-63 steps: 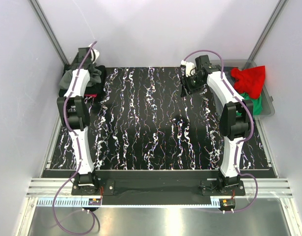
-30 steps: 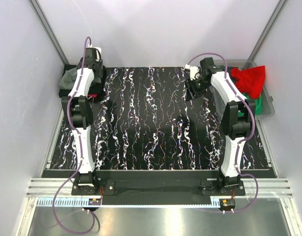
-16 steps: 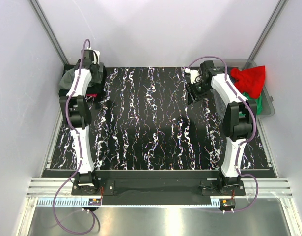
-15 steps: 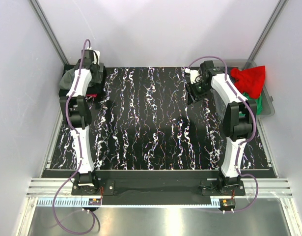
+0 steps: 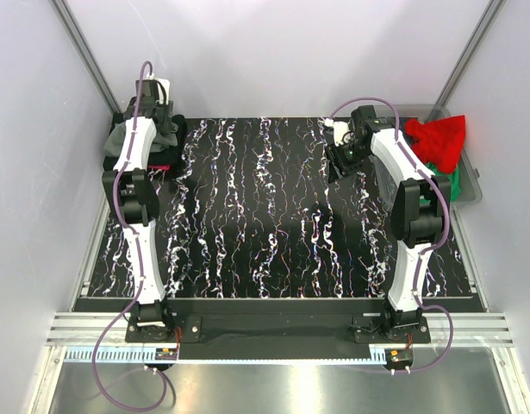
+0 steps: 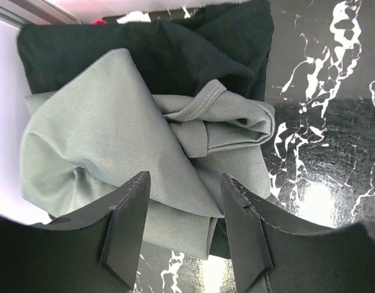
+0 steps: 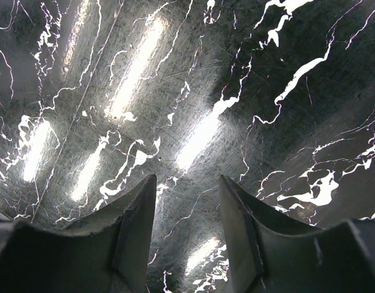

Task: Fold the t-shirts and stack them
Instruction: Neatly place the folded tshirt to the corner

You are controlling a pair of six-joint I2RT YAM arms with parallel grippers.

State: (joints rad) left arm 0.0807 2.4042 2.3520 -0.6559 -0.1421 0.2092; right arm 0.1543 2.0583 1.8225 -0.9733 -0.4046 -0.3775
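Note:
A grey t-shirt (image 6: 102,122) lies loosely folded on top of a black t-shirt (image 6: 175,43) at the table's far left corner; in the top view the grey t-shirt (image 5: 120,138) shows beside my left arm. My left gripper (image 6: 185,177) hangs open just above the pile's near edge, with cloth under the fingers but not pinched; in the top view the left gripper (image 5: 154,116) is over the pile. A red t-shirt (image 5: 437,138) and a green t-shirt (image 5: 447,184) sit in the bin at the right. My right gripper (image 7: 188,180) is open over bare table; in the top view the right gripper (image 5: 338,159) is right of centre.
The clear grey bin (image 5: 468,197) stands at the table's right edge. A red scrap (image 5: 159,166) peeks from under the left pile. The black marbled table (image 5: 265,216) spreads between the arms. White walls and metal posts close in the back and sides.
My left gripper has moved sideways and slightly down over the pile, its jaws spreading wide then narrowing a little. The right arm has shifted slightly to the right and stays open.

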